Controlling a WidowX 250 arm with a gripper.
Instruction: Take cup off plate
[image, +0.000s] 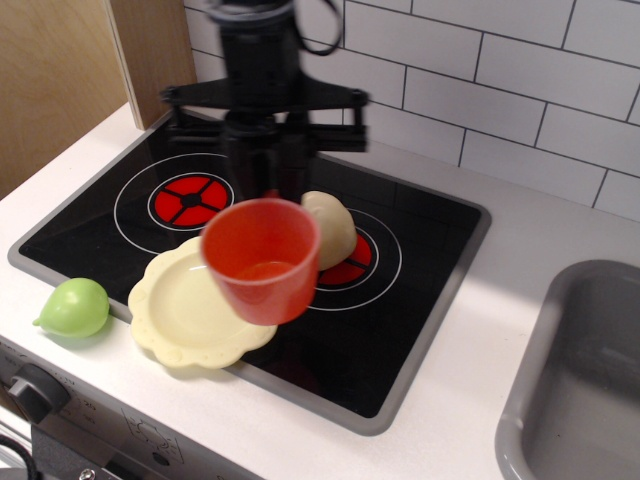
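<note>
Hanging mid-air right of plate (190, 310), orange cup (262, 258) is pinched at its far rim by gripper (272, 190), clamped shut. Risk: thin rim grip slips, cup drops onto beige lump (335, 228) or hob (400, 300).

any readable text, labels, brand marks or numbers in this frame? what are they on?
None readable.
Cup, held up by the claw: no print visible.
Plate: plain.
Stove front panel: faint markings by the knob, too small to read.
Hob: only ring graphics, no lettering.
</note>
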